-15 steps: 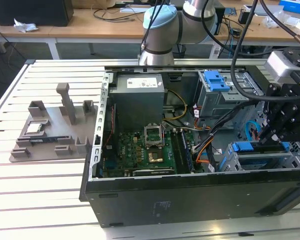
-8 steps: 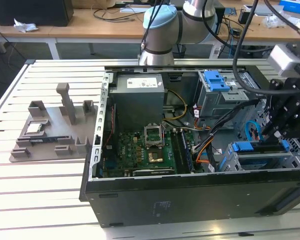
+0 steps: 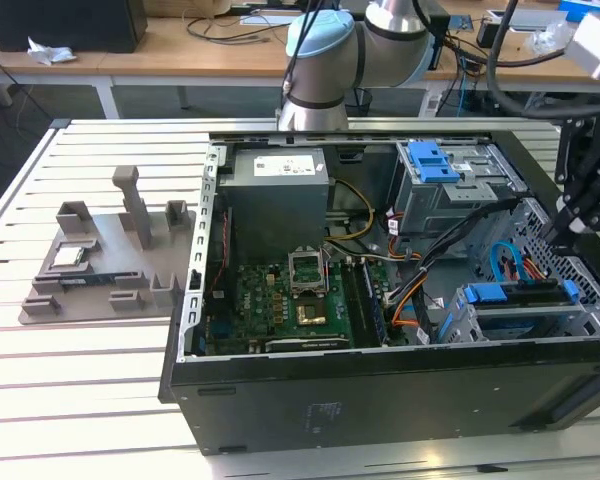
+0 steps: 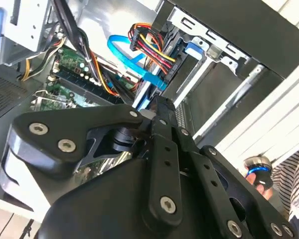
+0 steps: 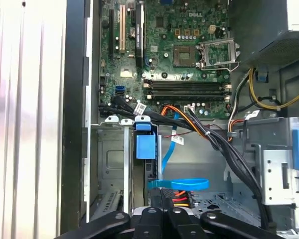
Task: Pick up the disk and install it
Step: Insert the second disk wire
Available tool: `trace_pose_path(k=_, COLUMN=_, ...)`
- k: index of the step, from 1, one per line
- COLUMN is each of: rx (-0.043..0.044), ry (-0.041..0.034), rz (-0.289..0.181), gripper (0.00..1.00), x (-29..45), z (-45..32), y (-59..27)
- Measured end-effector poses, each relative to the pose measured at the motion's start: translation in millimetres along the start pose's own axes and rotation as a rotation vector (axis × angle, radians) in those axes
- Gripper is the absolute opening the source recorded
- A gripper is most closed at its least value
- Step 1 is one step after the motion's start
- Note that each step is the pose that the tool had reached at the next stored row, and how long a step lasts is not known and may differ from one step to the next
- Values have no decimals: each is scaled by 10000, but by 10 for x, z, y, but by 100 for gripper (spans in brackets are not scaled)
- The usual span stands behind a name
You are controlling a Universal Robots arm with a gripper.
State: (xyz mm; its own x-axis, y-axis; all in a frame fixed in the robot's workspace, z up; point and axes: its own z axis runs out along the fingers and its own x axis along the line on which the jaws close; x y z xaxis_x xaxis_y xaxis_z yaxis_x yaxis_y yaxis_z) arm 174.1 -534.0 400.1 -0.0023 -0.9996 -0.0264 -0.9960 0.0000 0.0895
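The disk (image 3: 520,298), grey with blue rails, stands on edge in the drive cage at the corner of the open computer case on the exterior view's right. In the first wrist view the disk's blue rail tab (image 5: 144,144) sits between the cage walls. A blue data cable (image 5: 179,184) and a bundle of coloured power wires (image 4: 152,50) run to its end. My gripper (image 3: 558,232) hangs just above and beside this cage. Its fingers (image 5: 164,199) look shut, with nothing visible between them. In the second wrist view my gripper (image 4: 155,104) points at the cables by the cage.
The case holds a motherboard (image 3: 280,305), a grey power-supply box (image 3: 277,195) and an upper drive cage with blue latches (image 3: 435,160). A grey fixture plate (image 3: 90,265) with a small chip lies on the slatted table (image 3: 80,380). A hand (image 4: 256,174) shows beyond the case.
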Motion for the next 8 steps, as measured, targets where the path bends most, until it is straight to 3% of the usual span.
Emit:
trace_pose_path(k=2, rx=0, ry=0, rz=0, gripper=11, x=-4, z=-52, y=5)
trace_pose_path(k=8, rx=0, ry=0, rz=0, gripper=11, x=-5, z=-62, y=6)
